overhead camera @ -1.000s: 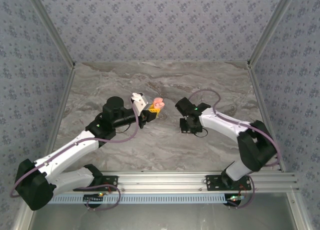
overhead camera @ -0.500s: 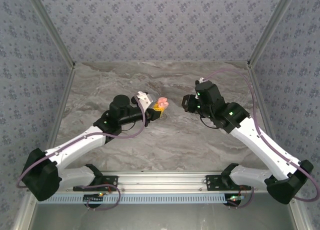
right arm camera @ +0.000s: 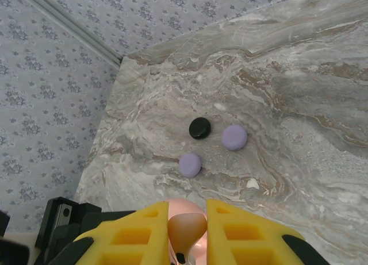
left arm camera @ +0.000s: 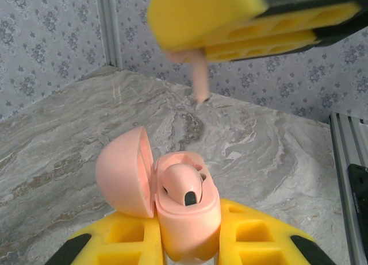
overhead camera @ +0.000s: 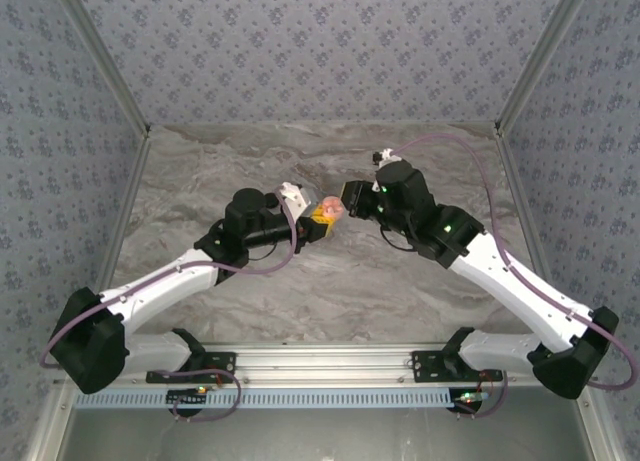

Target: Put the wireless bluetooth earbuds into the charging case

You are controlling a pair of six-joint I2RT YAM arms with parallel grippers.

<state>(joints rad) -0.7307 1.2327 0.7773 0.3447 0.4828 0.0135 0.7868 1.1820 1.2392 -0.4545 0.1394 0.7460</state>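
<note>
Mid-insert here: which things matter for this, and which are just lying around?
In the job: open pink charging case, pink earbud seated in it, second pink earbud held above it.
Lying about: black round case, two lilac round cases.

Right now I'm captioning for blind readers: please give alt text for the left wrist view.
An open pink charging case, one pink earbud seated inside, sits clamped between the fingers of the left gripper. Above it, the right gripper pinches a second pink earbud, stem pointing down, over a marble table.
</note>
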